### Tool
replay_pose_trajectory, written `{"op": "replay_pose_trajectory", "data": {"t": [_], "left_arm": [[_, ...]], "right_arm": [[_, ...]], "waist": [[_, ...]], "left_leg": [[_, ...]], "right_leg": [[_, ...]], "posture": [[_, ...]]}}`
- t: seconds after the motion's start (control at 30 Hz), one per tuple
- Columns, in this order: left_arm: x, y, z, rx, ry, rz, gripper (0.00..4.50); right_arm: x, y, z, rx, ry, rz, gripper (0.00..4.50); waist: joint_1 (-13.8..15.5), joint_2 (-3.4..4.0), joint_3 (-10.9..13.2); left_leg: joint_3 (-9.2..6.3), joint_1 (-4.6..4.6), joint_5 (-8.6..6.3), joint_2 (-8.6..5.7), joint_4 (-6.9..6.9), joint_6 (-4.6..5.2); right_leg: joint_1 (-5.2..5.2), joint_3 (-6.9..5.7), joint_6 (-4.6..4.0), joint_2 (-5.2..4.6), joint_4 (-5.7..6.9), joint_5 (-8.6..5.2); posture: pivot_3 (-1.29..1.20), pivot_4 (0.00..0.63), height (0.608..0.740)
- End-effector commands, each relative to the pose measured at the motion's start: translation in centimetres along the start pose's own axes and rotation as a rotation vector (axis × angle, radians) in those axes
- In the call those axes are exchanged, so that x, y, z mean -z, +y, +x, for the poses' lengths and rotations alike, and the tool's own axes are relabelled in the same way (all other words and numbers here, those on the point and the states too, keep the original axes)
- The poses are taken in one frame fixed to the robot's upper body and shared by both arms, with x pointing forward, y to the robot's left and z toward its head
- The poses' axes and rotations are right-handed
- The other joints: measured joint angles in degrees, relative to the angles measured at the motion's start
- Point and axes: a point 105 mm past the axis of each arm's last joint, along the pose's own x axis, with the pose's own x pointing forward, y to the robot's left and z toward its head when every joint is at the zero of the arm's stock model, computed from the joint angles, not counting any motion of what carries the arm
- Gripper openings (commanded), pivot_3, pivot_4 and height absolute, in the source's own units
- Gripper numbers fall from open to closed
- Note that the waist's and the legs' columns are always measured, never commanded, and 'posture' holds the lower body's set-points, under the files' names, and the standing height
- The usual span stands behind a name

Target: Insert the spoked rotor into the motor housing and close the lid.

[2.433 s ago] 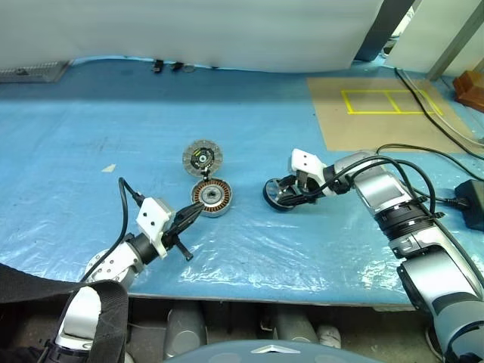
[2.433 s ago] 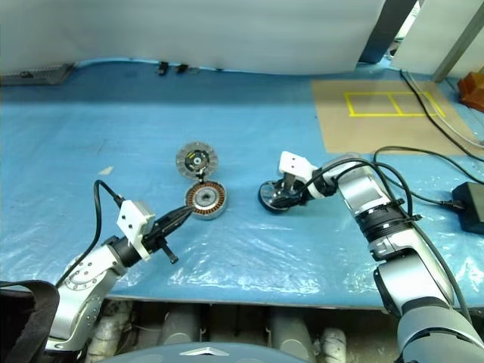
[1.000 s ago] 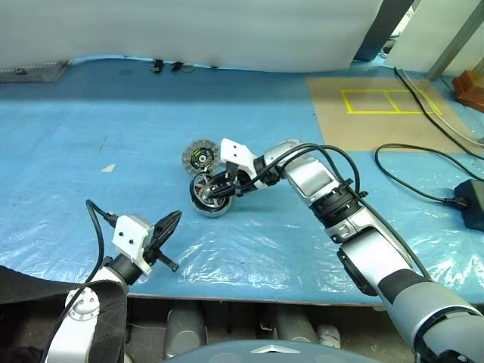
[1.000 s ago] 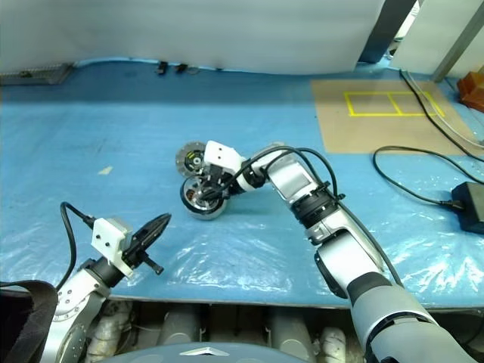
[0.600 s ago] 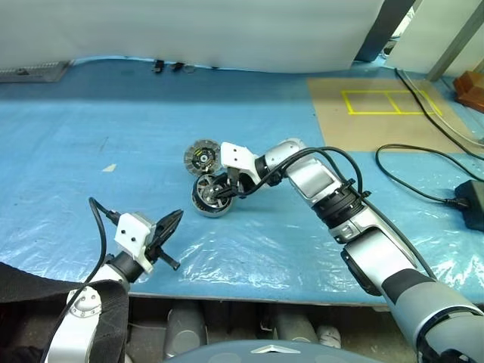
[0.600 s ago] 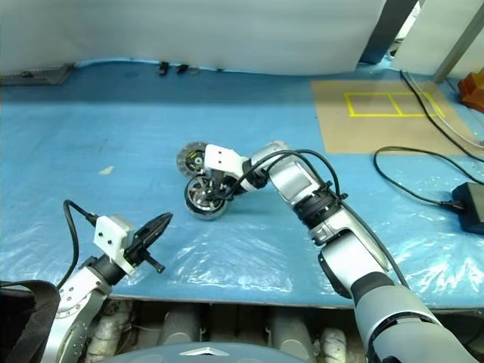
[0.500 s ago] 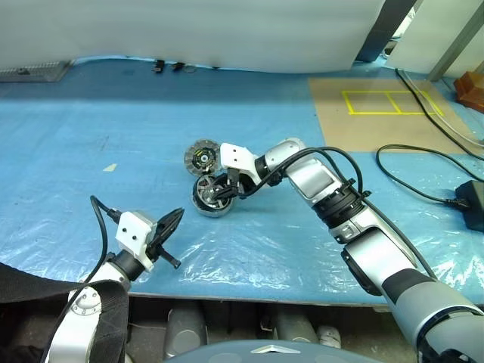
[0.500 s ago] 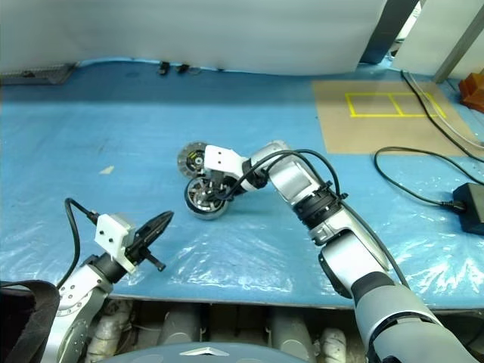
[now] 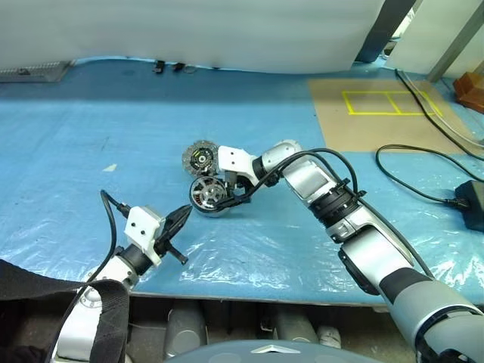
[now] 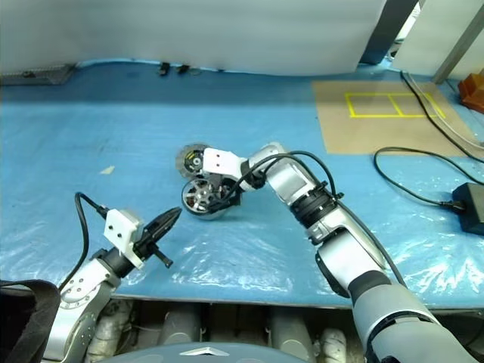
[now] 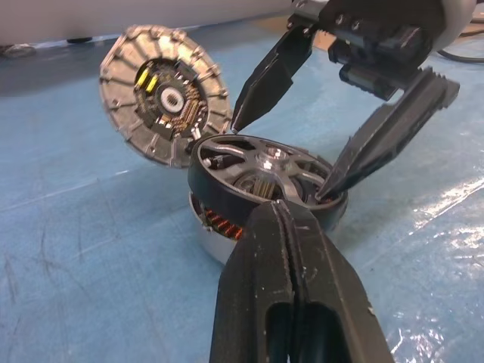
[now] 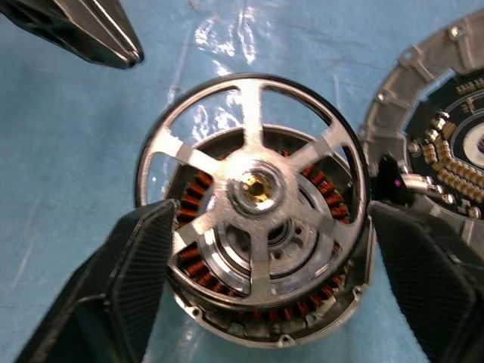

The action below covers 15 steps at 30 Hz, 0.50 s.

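Just released: right end effector (image 12: 253, 302) now spread wide either side of the rotor (image 12: 253, 181), where half a second ago still clamped on it. Rotor now lying on top of the housing (image 11: 227, 231), spoked face up, but by the look of the left wrist view sitting slightly tilted and proud of the can, copper windings exposed below on the near side (so probably not fully seated, a press or nudge likely still needed). Lid (image 9: 200, 157) leaning against the far-left side of the housing, ribbed face with yellow-green mark showing, touching or nearly touching the rotor rim. Left end effector (image 9: 178, 219) clenched on nothing, hovering just in front of the housing, tips pointed at it. Plenty of bare blue bench (image 9: 91, 136) left of and beyond the housing; near edge of the bench lying well in front of it, cables well off to its right.
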Motion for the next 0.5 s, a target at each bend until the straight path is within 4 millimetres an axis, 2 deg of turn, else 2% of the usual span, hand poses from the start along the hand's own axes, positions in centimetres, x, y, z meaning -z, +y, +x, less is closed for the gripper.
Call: {"op": "replay_pose_trajectory", "data": {"t": [0.03, 0.07, 0.1, 0.23, 0.5], "left_arm": [[-1.0, -0.5, 0.3, 0.019, -0.031, 0.018, 0.0], [-1.0, -0.5, 0.3, 0.02, -0.03, 0.017, 0.0], [-0.9, -0.5, 0.3, 0.023, -0.027, 0.018, 0.0], [-0.9, -0.3, 0.5, 0.033, -0.026, 0.022, 0.0], [-1.0, 0.3, 0.5, 0.028, -0.026, 0.033, 0.0]], "right_arm": [[-2.0, -0.9, -1.3, 0.035, -0.127, 0.054, 4.46], [-2.1, -1.0, -1.5, 0.039, -0.14, 0.073, 4.46], [-2.0, -1.2, -1.7, 0.052, -0.15, 0.094, 4.26], [-1.8, -1.4, -2.0, 0.081, -0.162, 0.119, 3.19], [-3.9, -0.5, -2.2, 0.029, -0.251, 0.132, 3.19]], "waist": [[0.0, 0.0, 0.0], [0.0, 0.0, 0.0], [-0.1, 0.0, 0.0], [0.0, 0.0, 0.0], [-0.1, 0.0, 0.0]], "left_leg": [[0.0, 0.0, 0.0, 0.0, 0.0, 0.0], [0.0, -0.02, 0.0, 0.0, -0.01, 0.0], [0.0, -0.03, 0.0, 0.0, -0.02, 0.0], [0.01, -0.02, 0.0, 0.01, -0.04, 0.0], [0.0, -0.02, 0.0, 0.01, -0.04, 0.0]], "right_leg": [[0.0, 0.01, 0.0, 0.0, -0.01, 0.0], [-0.01, 0.0, 0.0, 0.0, -0.02, 0.0], [-0.03, 0.01, 0.0, 0.01, -0.01, 0.0], [-0.04, 0.0, -0.01, 0.04, -0.01, 0.0], [-0.04, 0.0, -0.01, 0.04, -0.01, 0.0]], "posture": [[0.0, 0.15, 0.74], [0.0, 0.15, 0.74], [0.0, 0.15, 0.74], [0.0, 0.15, 0.74], [0.0, 0.15, 0.74]]}}
